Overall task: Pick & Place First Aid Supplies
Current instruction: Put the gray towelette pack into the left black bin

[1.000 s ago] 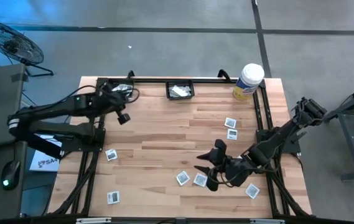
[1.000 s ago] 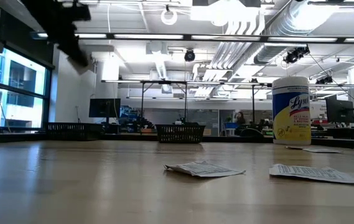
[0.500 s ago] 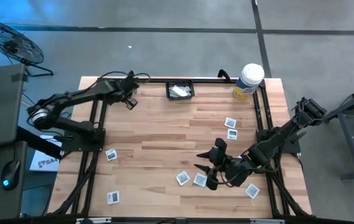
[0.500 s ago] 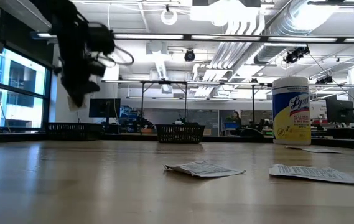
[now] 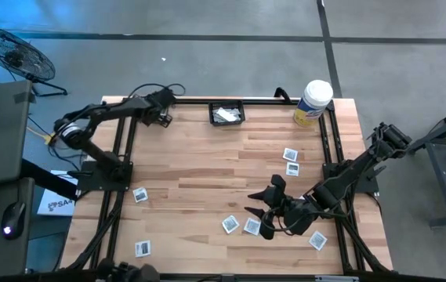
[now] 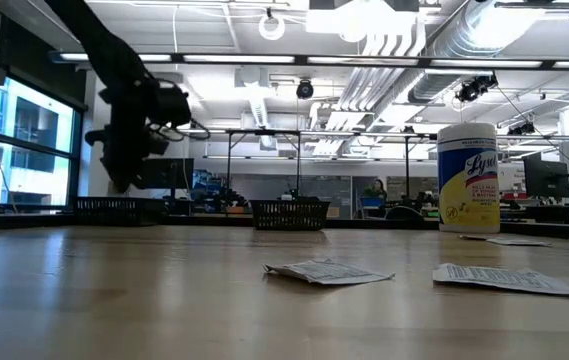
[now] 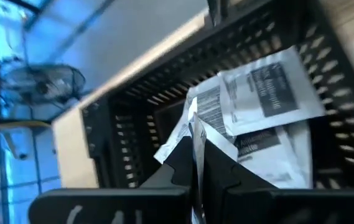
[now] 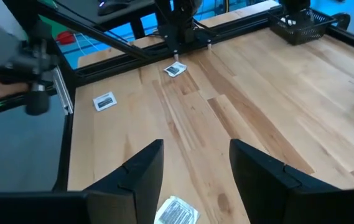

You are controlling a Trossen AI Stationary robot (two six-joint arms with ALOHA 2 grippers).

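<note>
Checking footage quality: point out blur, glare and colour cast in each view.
Left wrist view: packet in the left gripper blurred, blue cast. Low view: bright ceiling lights, tabletop foreground soft. Right wrist view: right gripper slightly soft. High view: even light.

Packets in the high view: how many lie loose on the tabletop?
7 packets: two mid-right, two front centre, one front right, two on the left. More may be hidden.
</note>
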